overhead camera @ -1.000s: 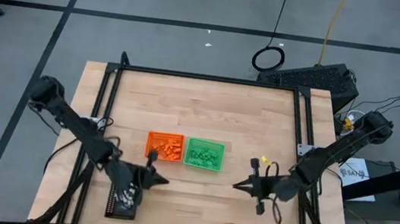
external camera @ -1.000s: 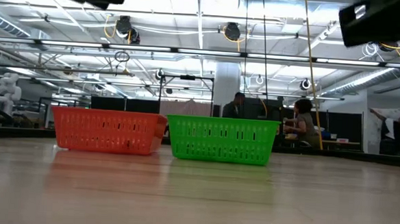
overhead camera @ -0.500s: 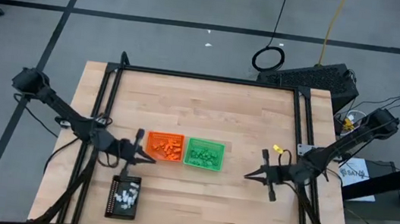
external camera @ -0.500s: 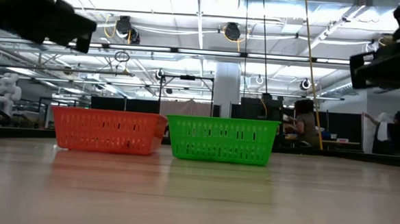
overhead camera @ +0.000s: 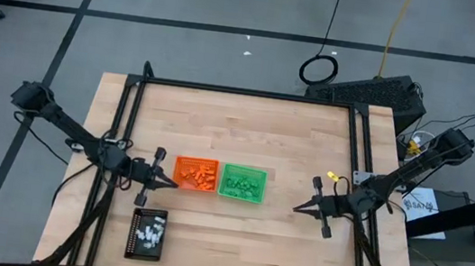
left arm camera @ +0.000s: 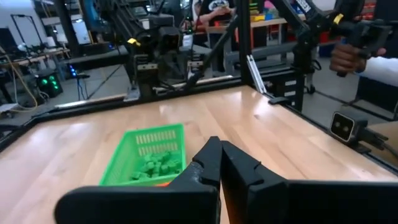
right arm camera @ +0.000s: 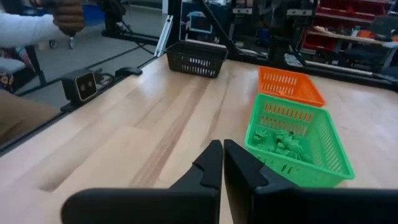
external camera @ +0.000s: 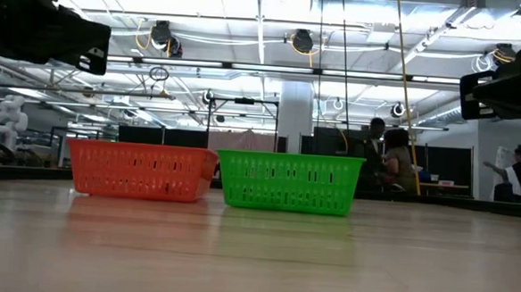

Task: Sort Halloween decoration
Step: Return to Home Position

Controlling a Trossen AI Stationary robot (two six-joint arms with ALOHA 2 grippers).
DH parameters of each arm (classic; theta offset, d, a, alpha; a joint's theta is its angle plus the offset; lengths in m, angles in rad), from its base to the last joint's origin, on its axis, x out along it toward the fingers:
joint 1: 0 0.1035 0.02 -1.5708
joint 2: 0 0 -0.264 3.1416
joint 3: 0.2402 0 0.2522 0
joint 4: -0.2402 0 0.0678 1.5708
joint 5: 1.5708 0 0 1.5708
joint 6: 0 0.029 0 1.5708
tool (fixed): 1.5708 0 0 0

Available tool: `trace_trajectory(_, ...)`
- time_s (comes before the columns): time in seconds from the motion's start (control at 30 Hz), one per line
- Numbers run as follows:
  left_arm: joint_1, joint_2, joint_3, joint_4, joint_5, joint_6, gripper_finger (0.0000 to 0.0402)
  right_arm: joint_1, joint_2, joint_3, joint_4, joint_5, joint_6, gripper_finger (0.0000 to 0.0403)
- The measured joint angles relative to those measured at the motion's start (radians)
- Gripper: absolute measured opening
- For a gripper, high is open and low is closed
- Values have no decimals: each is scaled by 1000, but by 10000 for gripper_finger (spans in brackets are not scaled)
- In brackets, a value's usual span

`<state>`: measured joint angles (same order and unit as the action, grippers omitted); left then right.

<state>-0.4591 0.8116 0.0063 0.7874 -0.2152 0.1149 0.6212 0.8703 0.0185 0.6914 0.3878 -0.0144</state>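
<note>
The orange tray (overhead camera: 196, 174) and the green tray (overhead camera: 242, 183) stand side by side mid-table. Orange trinkets (overhead camera: 199, 177) lie in the orange one and green trinkets (overhead camera: 241, 186) in the green one. White trinkets (overhead camera: 149, 229) lie in the black tray (overhead camera: 146, 234) near the near edge. My left gripper (overhead camera: 170, 177) hovers just left of the orange tray, pointing at it, shut and empty (left arm camera: 221, 154). My right gripper (overhead camera: 296, 207) hovers to the right of the green tray (right arm camera: 295, 140), pointing left, shut and empty (right arm camera: 222, 154).
Black frame rails (overhead camera: 128, 110) run along the table's left, far and right sides. A small camera box (right arm camera: 81, 85) sits at the near table edge. A person's hand (right arm camera: 67, 15) holds a controller beyond the table. Bare wood lies between my right gripper and the green tray.
My left gripper has drawn back from above the black tray toward the far edge and now hangs beside the orange tray's left side. My right gripper has moved a little toward the right and far edges. The trays have stayed put.
</note>
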Motion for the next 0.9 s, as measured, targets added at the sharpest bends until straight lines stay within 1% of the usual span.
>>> trace_trajectory(0.13,41,-57,0,-40,43,-4,10,0,-24,-1,-10,0,-13,0)
trace_trajectory(0.23,52,-104,0,-76,89,-3,10,0,-49,-1,-60,-2,18,0)
trace_trajectory(0.33,59,-146,0,-80,92,15,10,0,-61,-2,-88,-29,42,0)
trace_trajectory(0.43,74,-181,0,-112,100,31,10,0,-65,-2,-83,-51,41,0)
trace_trajectory(0.67,144,-254,-1,-230,121,25,10,-1,-66,-3,-51,-51,-2,0)
trace_trajectory(0.9,219,-359,-1,-325,203,8,2,-23,-65,-3,-41,-51,-4,0)
